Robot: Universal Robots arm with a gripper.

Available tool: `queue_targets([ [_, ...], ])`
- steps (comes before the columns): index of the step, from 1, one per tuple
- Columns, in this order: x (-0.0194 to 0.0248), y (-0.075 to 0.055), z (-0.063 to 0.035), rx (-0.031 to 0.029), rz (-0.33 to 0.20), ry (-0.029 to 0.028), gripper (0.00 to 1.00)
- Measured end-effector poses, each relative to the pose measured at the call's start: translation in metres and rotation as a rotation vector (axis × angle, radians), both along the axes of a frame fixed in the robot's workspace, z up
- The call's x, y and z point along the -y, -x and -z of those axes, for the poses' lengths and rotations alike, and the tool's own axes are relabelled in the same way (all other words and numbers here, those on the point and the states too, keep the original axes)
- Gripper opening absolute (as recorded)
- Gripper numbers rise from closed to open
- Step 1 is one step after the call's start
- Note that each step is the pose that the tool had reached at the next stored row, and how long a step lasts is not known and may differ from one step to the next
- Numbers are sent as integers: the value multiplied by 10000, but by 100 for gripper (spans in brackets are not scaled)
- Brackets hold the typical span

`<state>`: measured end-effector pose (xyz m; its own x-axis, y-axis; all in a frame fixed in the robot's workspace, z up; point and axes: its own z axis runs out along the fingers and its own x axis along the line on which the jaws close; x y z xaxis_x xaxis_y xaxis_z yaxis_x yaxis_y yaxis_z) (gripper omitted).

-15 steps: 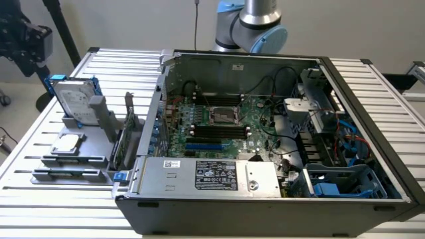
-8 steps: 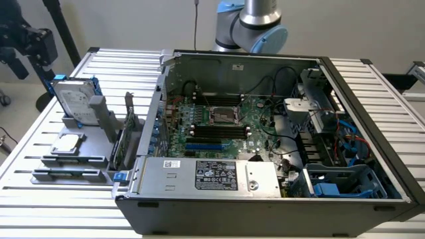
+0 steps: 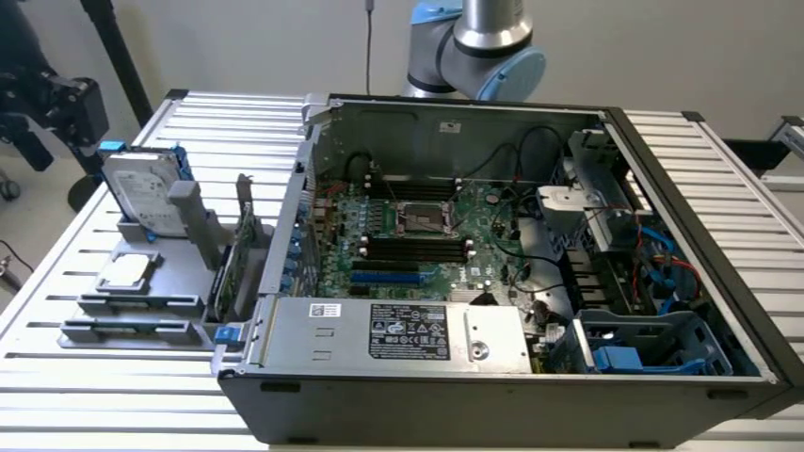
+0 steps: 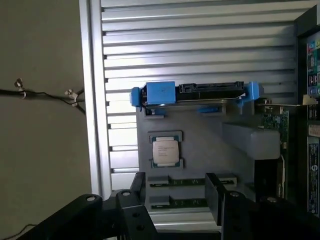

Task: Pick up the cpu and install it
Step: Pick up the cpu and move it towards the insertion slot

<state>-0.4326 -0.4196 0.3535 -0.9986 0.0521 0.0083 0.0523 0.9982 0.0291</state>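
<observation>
Jaws wide apart, gripping nothing (we see both black fingers (image 4: pixel 215 197) with open space between them). The gripper (image 4: pixel 175 179) hangs above the grey holder (image 4: pixel 210 145), over the holder's edge where the memory sticks (image 4: pixel 192 181) lie in their slots.

Status from our side:
- cpu (image 4: pixel 166 151) lies flat in its square recess on the holder, silver top up. Nothing touches it, and it is clear of both fingers.
- On the holder the cpu sits between the memory sticks and the hard drive (image 4: pixel 195 92).
- The hard drive, in its blue frame, stands on edge at the holder's far end from the memory sticks.
- An expansion card (image 4: pixel 275 122) stands upright on the holder's side facing the computer case (image 3: pixel 477 118).
- The case lies open just beside the holder, on the exterior view's right of it. Both rest on the slatted table (image 3: pixel 226 113).
- The socket (image 3: pixel 425 218) is mid-motherboard inside the case, well apart from the holder.
- A silver-and-blue arm (image 3: pixel 484 38) rises behind the case.
</observation>
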Motion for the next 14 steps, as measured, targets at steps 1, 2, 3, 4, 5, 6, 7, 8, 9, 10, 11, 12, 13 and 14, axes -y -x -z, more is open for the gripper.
queue_targets([
  [1, 1, 1, 18, 0, -61, 0, 60],
  [2, 1, 1, 36, 0, -151, 0, 60],
  [3, 1, 1, 54, 0, -259, 0, 60],
  [4, 2, 0, 72, -1, -382, 1, 60],
  [5, 2, 0, 90, -1, -506, 0, 60],
  [6, 2, 0, 108, 0, -628, 0, 60],
  [7, 2, 0, 126, 0, -725, 0, 60],
  [8, 2, 0, 145, 1, -794, 0, 60],
  [9, 2, 0, 164, 1, -857, 0, 60],
  [10, 2, 0, 182, 0, -911, 1, 60],
  [11, 2, 0, 200, -1, -962, 0, 60],
  [12, 2, 0, 218, -1, -1009, 1, 60],
  [13, 2, 0, 236, 0, -1053, 0, 60],
  [14, 2, 0, 254, 0, -1098, 0, 60],
])
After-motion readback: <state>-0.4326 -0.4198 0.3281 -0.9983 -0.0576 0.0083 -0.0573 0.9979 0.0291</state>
